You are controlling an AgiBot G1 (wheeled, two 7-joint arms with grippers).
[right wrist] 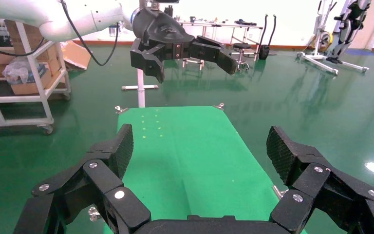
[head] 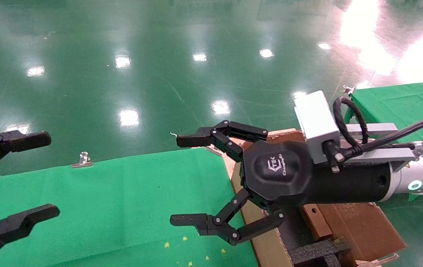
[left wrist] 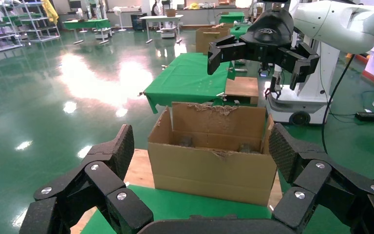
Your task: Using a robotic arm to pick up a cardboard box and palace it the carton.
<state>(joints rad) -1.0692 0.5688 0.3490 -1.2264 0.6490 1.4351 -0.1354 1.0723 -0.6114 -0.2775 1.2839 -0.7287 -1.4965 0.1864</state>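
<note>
green cloth (head: 115, 200) covers the surface, clipped at the far edge with a metal clip (head: 82, 160). small yellow marks (head: 176, 243) dot the cloth. the carton (left wrist: 213, 161) sits at the surface's end, on a wooden board.

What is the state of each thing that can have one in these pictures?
Right tool: open, empty, held above the near edge of the carton.
Left tool: open, empty, over the green table's end.
Carton: open on top, flaps ragged, black foam inside.
Cardboard box: lying inside the carton, not gripped.
Green table: covered with cloth.
</note>
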